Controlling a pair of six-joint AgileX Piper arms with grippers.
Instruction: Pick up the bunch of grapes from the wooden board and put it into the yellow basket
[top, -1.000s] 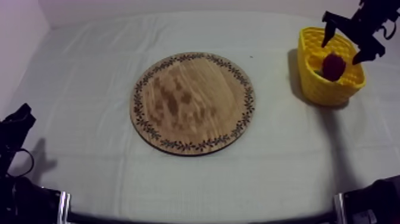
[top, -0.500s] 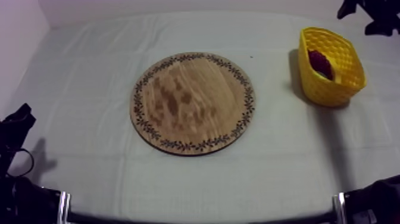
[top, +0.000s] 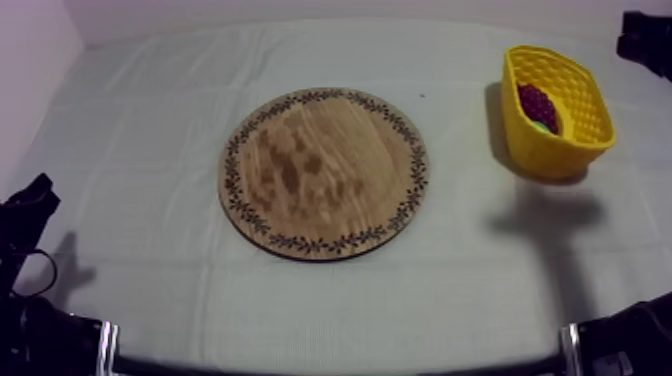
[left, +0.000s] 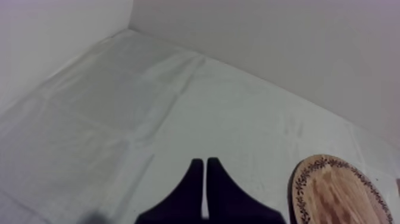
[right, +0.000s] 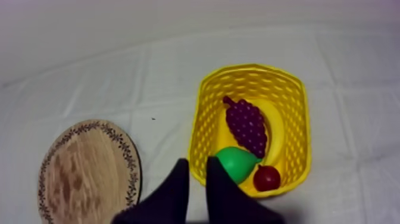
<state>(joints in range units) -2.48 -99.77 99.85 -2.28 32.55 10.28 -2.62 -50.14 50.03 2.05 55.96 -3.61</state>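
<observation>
Lifted away since a second ago, the right gripper (right: 196, 162) now hangs above the cloth (left: 119, 119) just beside the yellow basket (right: 202, 119). Its fingers are parted a little with nothing between them, so it has let go. Left gripper (left: 205, 161) sits low at the near left of the table, fingers pressed together in a narrow wedge, holding nothing. Wooden board (top: 325, 172) lies mid-table. Farther back at the right, the basket holds the bunch of grapes (right: 245, 125) lying against the banana (right: 275, 128). Pear (right: 235, 164) and small red fruit (right: 266, 177) sit at the end nearest the right gripper.
</observation>
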